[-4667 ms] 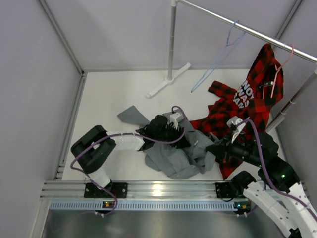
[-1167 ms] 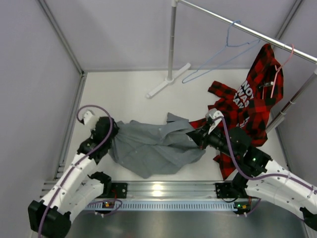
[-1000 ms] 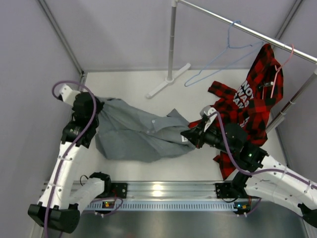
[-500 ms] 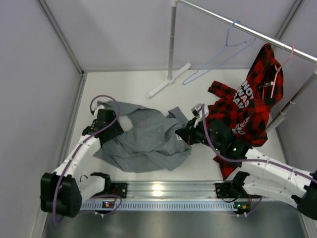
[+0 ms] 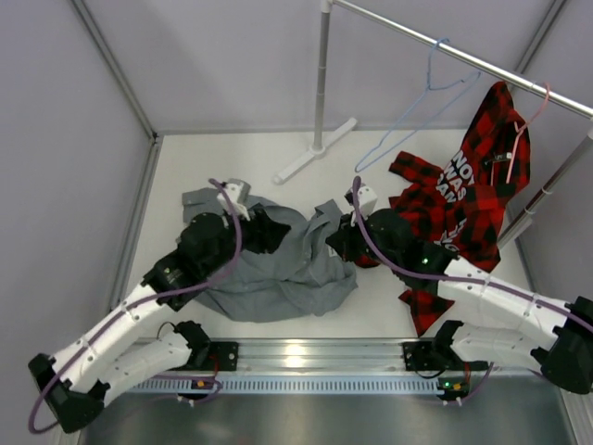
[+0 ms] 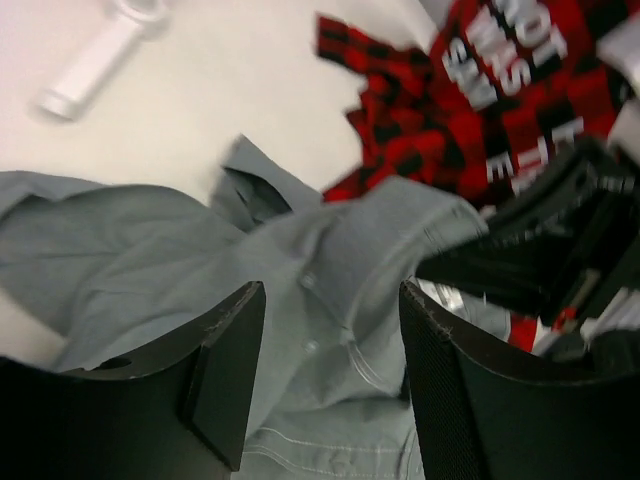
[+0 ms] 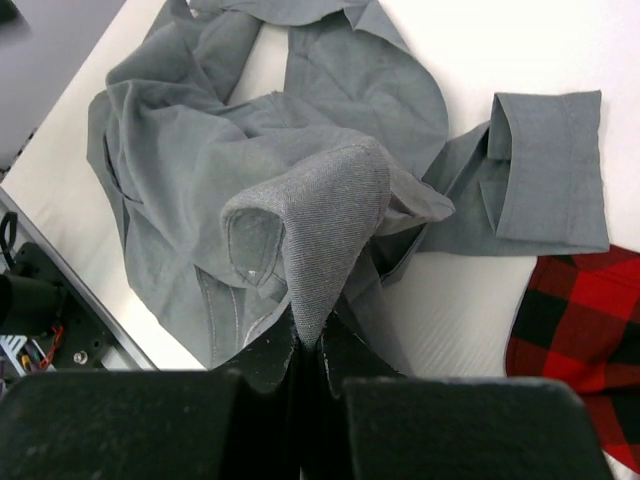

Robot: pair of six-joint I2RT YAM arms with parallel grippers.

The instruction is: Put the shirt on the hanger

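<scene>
The grey-green shirt [image 5: 278, 271] lies crumpled on the white table between my arms. My right gripper [image 5: 337, 248] is shut on a raised fold of it near the collar, seen close up in the right wrist view as the gripper [image 7: 308, 342] pinching the shirt [image 7: 190, 150]. My left gripper [image 5: 267, 230] hovers over the shirt's far side. Its jaws stand open and empty in the left wrist view, the gripper [image 6: 330, 300] above the shirt [image 6: 150, 250]. The light-blue hanger [image 5: 419, 95] hangs bare from the rail at the back right.
A red-and-black plaid shirt [image 5: 463, 190] hangs from a pink hanger [image 5: 536, 109] on the slanted rail [image 5: 482, 63] and spills onto the table at right. The rack's pole and white foot [image 5: 313, 148] stand at the back. Walls close both sides.
My left gripper has let go of the shirt, opened, and swung from the far left to above the shirt's middle. The heaped shirt has been spread out more flatly. The right gripper keeps its hold.
</scene>
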